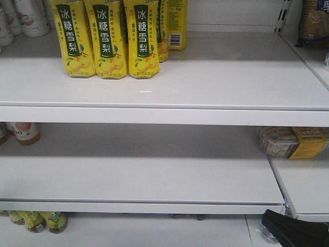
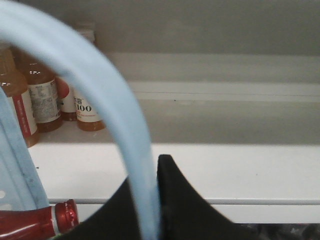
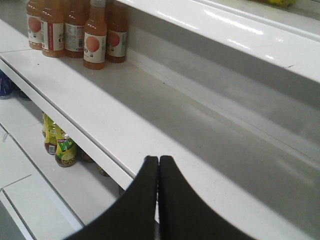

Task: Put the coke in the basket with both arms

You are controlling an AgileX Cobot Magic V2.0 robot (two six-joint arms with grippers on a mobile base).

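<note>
My left gripper (image 2: 150, 200): clamped on the basket handle (image 2: 95, 95), the pale blue strip pinched between my black fingers.
My right gripper (image 3: 158, 172): fingers pressed together, holding nothing, in front of the white shelf (image 3: 150, 130).
Coke (image 2: 37, 222): lying on its side inside the basket, just beside my left gripper.

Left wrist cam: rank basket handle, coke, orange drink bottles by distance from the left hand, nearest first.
1. Basket handle: pinched in the left hand, running up and left.
2. Coke: lying low at the left, inside the basket.
3. Orange drink bottles: farthest, standing on the shelf at upper left.
</note>
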